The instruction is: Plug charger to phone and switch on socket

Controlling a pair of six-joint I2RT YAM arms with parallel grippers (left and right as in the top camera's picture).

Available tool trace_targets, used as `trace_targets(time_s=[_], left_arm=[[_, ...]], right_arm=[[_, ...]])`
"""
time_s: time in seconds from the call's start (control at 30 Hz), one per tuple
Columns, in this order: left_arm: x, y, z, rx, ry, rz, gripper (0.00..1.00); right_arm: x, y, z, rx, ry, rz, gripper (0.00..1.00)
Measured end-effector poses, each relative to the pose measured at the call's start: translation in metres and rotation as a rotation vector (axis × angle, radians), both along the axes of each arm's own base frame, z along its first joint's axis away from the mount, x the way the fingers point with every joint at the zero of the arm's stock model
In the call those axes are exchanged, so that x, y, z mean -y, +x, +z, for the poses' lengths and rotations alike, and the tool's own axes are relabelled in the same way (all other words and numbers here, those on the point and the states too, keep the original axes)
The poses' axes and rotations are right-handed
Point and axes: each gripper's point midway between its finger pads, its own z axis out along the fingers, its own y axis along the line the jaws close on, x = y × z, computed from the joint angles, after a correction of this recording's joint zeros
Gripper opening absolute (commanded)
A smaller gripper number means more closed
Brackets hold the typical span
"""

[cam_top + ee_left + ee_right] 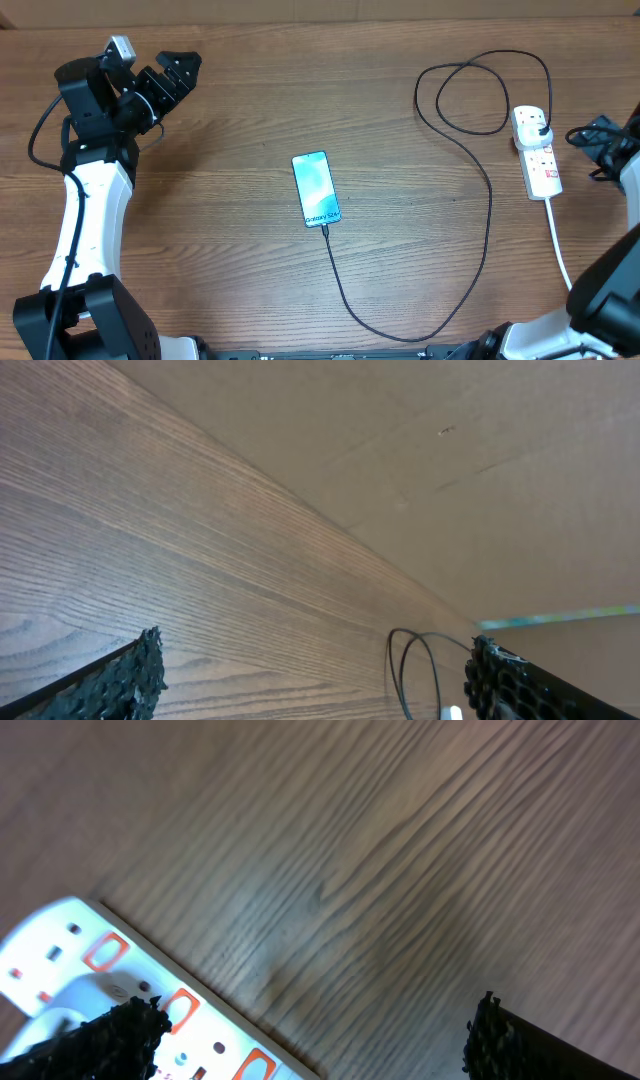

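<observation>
The phone [315, 188] lies flat mid-table, screen glowing cyan. The thin black charger cable [487, 215] meets the phone's near short edge, sweeps round to the right and loops up to its white plug [541, 125], which sits in the white socket strip [537, 158]. My left gripper [183, 72] hangs open at the far left, well away from everything; the left wrist view shows the cable loop [415, 660] far off between its fingers [125, 682]. My right gripper [588, 140] is open just right of the socket, whose red switches [105, 952] show beside its left finger [110, 1040].
The socket's thick white cord [558, 240] runs toward the near right table edge. A brown board wall [420, 450] stands along the far edge. My right arm's base [610, 290] fills the near right corner.
</observation>
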Motion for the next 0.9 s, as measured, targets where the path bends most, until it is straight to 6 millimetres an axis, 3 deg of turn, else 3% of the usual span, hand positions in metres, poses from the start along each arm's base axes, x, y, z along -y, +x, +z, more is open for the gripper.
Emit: trace_targets(time_s=[0.13, 0.27, 0.7, 0.9], left_arm=[[0.0, 0.0, 0.0, 0.0, 0.0, 0.0, 1.0], [0.0, 0.0, 0.0, 0.0, 0.0, 0.0, 1.0], [0.0, 0.0, 0.0, 0.0, 0.0, 0.0, 1.0], [0.0, 0.0, 0.0, 0.0, 0.0, 0.0, 1.0]], right_arm=[[-0.004, 0.0, -0.025, -0.043, 0.049, 0.01, 1.0], [-0.009, 0.002, -0.036, -0.05, 0.084, 0.023, 1.0], [-0.014, 0.014, -0.04, 0.016, 0.107, 0.053, 1.0], [-0.01, 0.029, -0.032, 0.077, 0.076, 0.094, 1.0]])
